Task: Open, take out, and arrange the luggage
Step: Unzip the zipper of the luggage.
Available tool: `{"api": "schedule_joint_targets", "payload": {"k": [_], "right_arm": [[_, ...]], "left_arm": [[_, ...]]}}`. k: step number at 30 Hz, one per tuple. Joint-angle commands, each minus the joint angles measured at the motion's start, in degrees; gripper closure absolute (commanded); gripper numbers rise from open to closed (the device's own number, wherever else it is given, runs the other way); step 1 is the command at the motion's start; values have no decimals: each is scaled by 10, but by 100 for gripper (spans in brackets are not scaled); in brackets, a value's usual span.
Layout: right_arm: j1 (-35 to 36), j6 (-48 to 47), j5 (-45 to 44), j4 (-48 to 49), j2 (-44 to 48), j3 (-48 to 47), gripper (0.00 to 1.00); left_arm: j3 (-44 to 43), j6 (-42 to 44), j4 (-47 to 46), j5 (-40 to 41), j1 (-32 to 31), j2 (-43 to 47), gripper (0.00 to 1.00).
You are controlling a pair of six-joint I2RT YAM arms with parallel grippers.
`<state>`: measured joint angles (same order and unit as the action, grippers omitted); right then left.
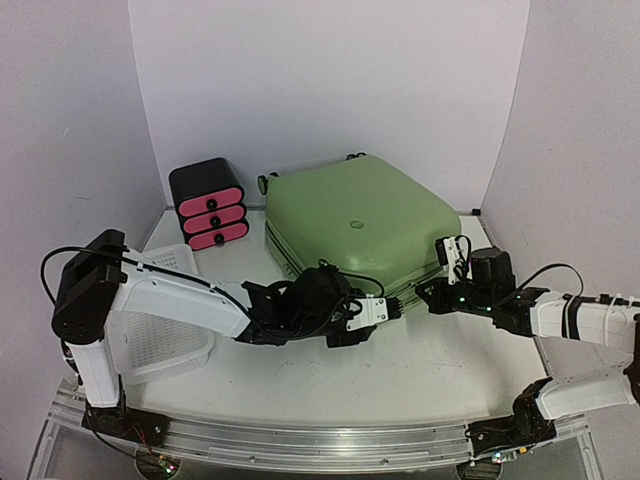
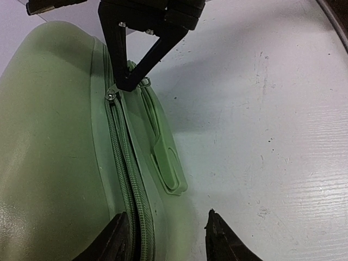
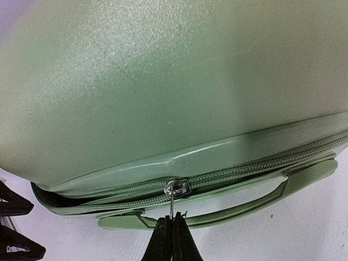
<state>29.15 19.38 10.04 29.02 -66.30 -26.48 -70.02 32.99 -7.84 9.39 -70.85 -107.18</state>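
Note:
The light-green suitcase [image 1: 355, 220] lies flat at the back middle of the table. My right gripper [image 3: 172, 220] is shut on the metal zipper pull [image 3: 173, 200] at the suitcase's near side, just above its green handle [image 3: 244, 198]. Left of the slider the zipper seam [image 3: 98, 197] gapes open; right of it the seam is closed. In the top view the right gripper [image 1: 428, 292] is at the suitcase's near right edge. My left gripper [image 2: 166, 234] is open and empty, one finger against the suitcase's zipper edge [image 2: 128, 185], near the front edge in the top view [image 1: 385, 310].
A small black drawer box with pink fronts [image 1: 208, 205] stands at the back left beside the suitcase. A white perforated basket [image 1: 160, 320] sits at the left under my left arm. White walls enclose the table on three sides.

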Motion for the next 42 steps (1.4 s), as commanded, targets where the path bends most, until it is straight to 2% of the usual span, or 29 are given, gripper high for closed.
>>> {"api": "schedule_joint_targets", "payload": {"k": [1, 11, 14, 17, 21, 25, 30, 32, 36, 42], "right_arm": [[5, 4, 54, 63, 34, -7, 100], [5, 4, 54, 60, 31, -5, 100], [5, -1, 58, 54, 24, -7, 100], [5, -6, 65, 50, 8, -7, 96], [5, 6, 70, 63, -18, 0, 85], [5, 14, 70, 89, -31, 5, 79], [5, 35, 15, 81, -36, 9, 71], [5, 44, -6, 86, -8, 24, 65], [5, 37, -44, 88, 51, 50, 61], [5, -4, -21, 100, 27, 45, 60]], "left_arm": [[-36, -14, -14, 16, 9, -14, 52], [-102, -51, 74, 66, 19, -65, 56], [-119, -59, 112, 76, 19, -76, 60], [-123, -66, 126, 88, 19, -73, 69], [-119, -76, 136, 94, 20, -59, 90], [-108, -82, 137, 79, 20, -44, 95], [-104, -87, 137, 79, 20, -37, 98], [-102, -90, 137, 77, 19, -35, 100], [-97, -96, 137, 70, 19, -26, 100], [-94, -103, 137, 62, 19, -13, 100]]}}
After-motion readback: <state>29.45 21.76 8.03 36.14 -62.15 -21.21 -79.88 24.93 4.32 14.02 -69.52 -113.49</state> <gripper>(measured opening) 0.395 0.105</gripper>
